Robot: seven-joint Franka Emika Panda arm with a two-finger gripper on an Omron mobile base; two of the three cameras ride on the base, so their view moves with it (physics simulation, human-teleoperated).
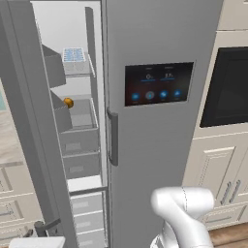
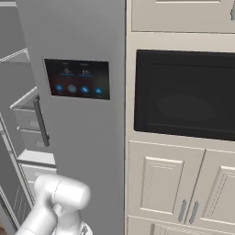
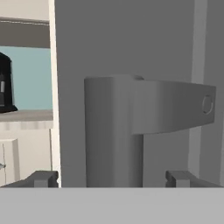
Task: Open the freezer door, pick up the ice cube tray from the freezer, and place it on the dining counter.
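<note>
Standing wide open, the gripper (image 3: 112,178) had one dark finger tip (image 3: 43,178) on each side of the grey bar handle (image 3: 114,131) of the tall plain grey freezer door (image 1: 26,126), holding nothing. That door was swung open. Farther back, inside the grey freezer (image 1: 82,160), the small pale blue ice cube tray (image 1: 73,55) lay on the top shelf, above a small orange thing (image 1: 69,102).
</note>
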